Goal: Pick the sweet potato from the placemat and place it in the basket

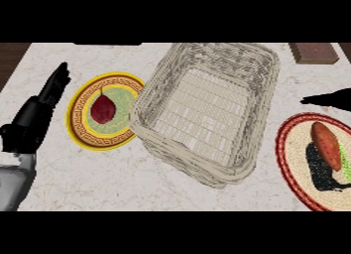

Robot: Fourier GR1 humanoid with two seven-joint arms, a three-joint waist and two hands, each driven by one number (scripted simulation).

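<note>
Two hands show. The left hand (38, 110) rests at the left edge, fingers straight and released. The right hand (338, 98) (only a dark tip shows) cannot be judged for grip. An orange sweet potato (327, 139) lies on the red-rimmed placemat (294, 168), right of the wicker basket (207, 106).

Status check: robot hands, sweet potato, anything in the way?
Left robot hand open, resting at left edge. Right robot hand at right edge, hold unclear. Sweet potato on placemat, untouched. Basket alongside, nothing between.
</note>
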